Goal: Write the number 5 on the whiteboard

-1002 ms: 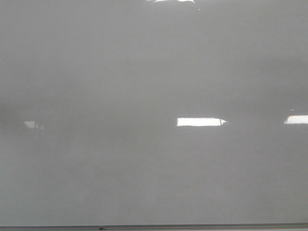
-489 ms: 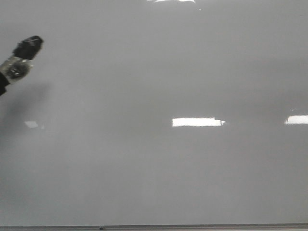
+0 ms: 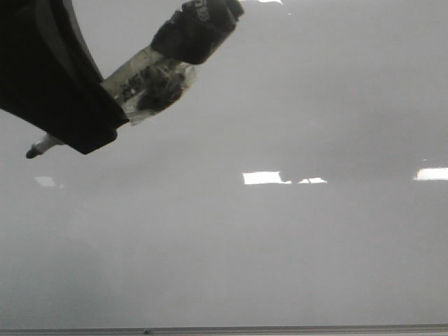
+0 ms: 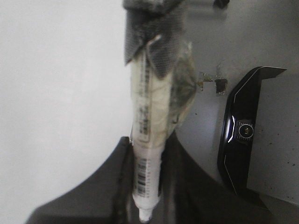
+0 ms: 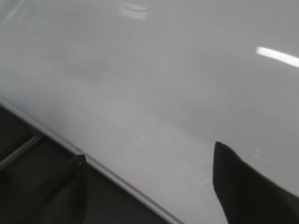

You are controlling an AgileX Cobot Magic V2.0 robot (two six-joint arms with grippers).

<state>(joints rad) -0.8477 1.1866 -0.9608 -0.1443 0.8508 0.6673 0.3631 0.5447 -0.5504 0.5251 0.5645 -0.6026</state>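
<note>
Whiteboard (image 3: 294,266): one, flat, glossy pale grey, fills the front view. Thin grey metal frame strip (image 3: 280,329) along its bottom edge. Two strong rectangular glare bars (image 3: 262,178) at mid-height, plus one faint patch nearer the left side.

Marker (image 3: 150,80): one, slim cylinder with a white printed barrel. Wrapped mid-length in crinkled clear tape, with the tail end bundled in rough black fabric tape (image 3: 199,28). Long axis runs diagonal across the upper left of the board. Dark tip (image 3: 31,152) points down toward the left side, tail up toward the top edge, well above the bottom frame strip. Cannot tell if the tip touches the board.

Left gripper (image 4: 147,140): smooth dark fingers (image 4: 119,158) pressed against the barrel from both sides, pinching the marker. Shows in the front view as a big black mass at the upper left corner.

Right gripper (image 5: 154,196): two dark finger silhouettes spread wide with nothing between them, hanging over the board's framed edge.

Left wrist view also shows one glossy black angular housing (image 4: 240,140) with a round lens, on a speckled grey surface (image 4: 275,135).
</note>
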